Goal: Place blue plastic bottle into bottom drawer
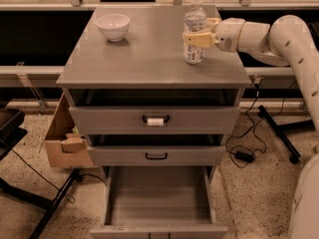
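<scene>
The blue plastic bottle (194, 21), clear with a white cap and a pale label, stands upright at the right rear of the grey cabinet top (144, 59). My gripper (198, 38) reaches in from the right and is shut on the bottle's middle; I cannot tell whether its base touches the top. The bottom drawer (158, 195) is pulled open at the foot of the cabinet, its flat grey floor bare.
A white bowl (113, 26) sits at the left rear of the cabinet top. The top drawer (155, 120) and middle drawer (156, 156) are slightly ajar. A cardboard box (64, 143) stands on the floor at the cabinet's left. Cables (243, 153) and a black stand leg (279, 133) lie on the floor at right.
</scene>
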